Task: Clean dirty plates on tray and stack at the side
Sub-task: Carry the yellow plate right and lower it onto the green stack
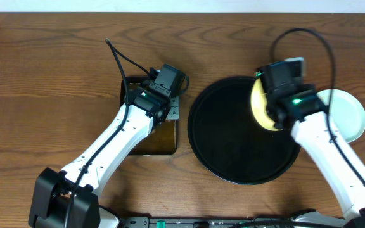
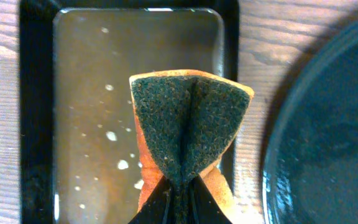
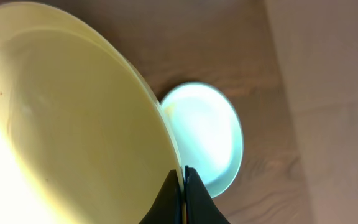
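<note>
Sponge (image 2: 188,124) between left fingers (image 2: 157,206) over pan (image 2: 36,124); yellow plate (image 3: 73,124) between right fingers (image 3: 166,200)

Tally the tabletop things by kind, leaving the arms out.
2 plates: one yellow plate, one pale mint plate
1 black tray
1 pan
1 sponge
Total: 5

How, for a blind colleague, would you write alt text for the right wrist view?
The fingers pinch the rim of a tilted pale yellow plate filling the left; beyond it, a mint-blue plate lies on the wooden table.
</note>
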